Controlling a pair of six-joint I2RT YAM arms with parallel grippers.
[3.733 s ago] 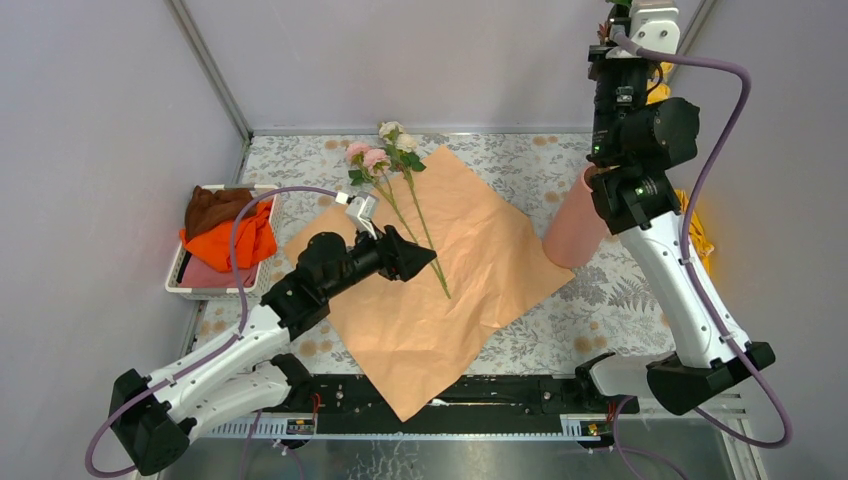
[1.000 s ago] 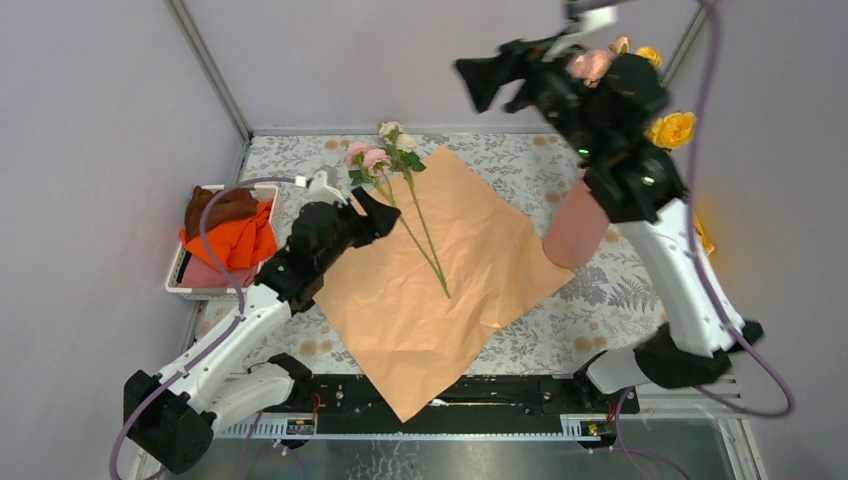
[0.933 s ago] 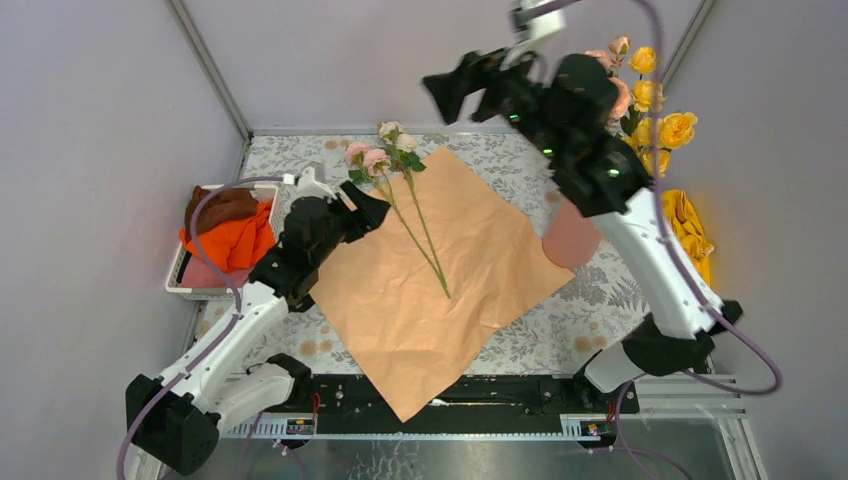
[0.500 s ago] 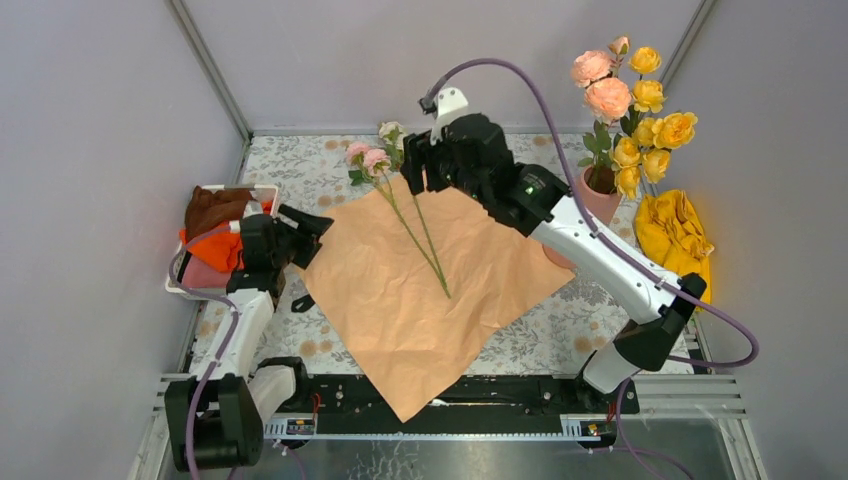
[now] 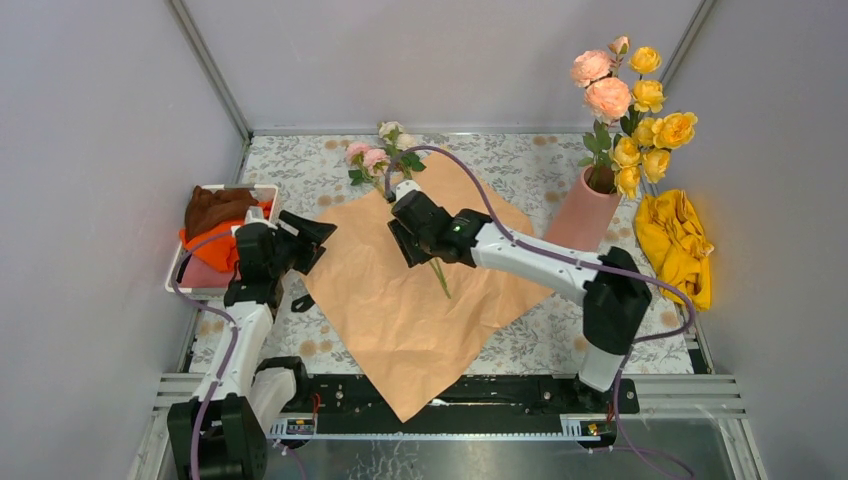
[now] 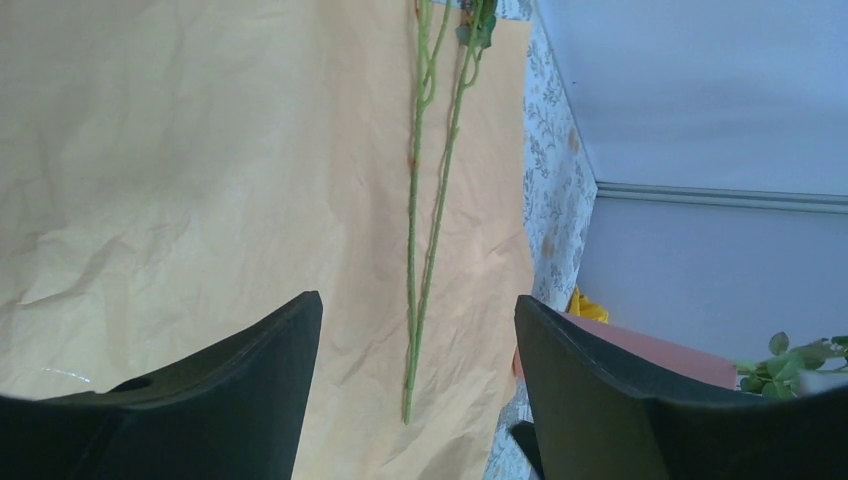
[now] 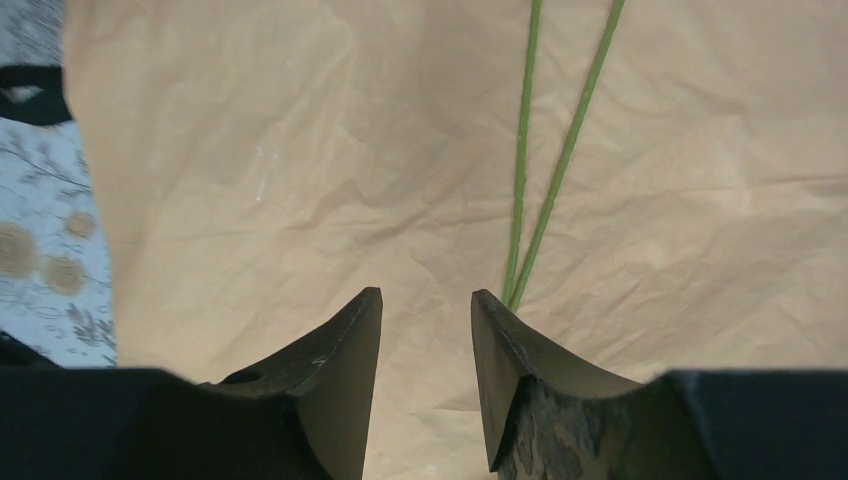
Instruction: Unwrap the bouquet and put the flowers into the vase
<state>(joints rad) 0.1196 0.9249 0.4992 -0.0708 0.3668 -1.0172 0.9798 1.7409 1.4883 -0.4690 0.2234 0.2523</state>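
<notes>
**Desk:** What's the right side doing?

**Me:** I've got the right end effector (image 5: 408, 252) low over the paper (image 5: 400, 330), which lies flat and open on the counter (image 5: 500, 155). Its jaws stand partly apart with only bare paper in the gap. It's released and grasping nothing.

**Desk:** And the loose flowers (image 5: 375, 158)?

**Me:** Two green stems (image 7: 522, 150) run away from it across the paper, straight ahead and a touch to the right. In my wrist view their near ends slip out of sight behind the right-hand fingertip (image 7: 500, 330). I can't tell whether they touch it. The pink and white heads (image 5: 390, 130) sit beyond it, at the paper's far corner.

**Desk:** Left side?

**Me:** The left end effector (image 5: 322, 245) hangs just off the paper's left edge, jaws wide, released and empty. It points across the sheet, so the same stems lie well ahead of it.

**Desk:** Where's the vase (image 5: 585, 205)?

**Me:** It's upright on the counter, off to the right of the right end effector and well apart from it, just past the paper's right corner. It holds a bunch (image 5: 605, 98) of yellow and peach blooms that stands high above its mouth.

**Desk:** Anything else in view?

**Me:** A yellow cloth (image 5: 680, 240) lies beyond the vase, further right again. Behind the left end effector there's a white tray (image 5: 178, 285) holding orange and brown cloths (image 5: 220, 225).
</notes>
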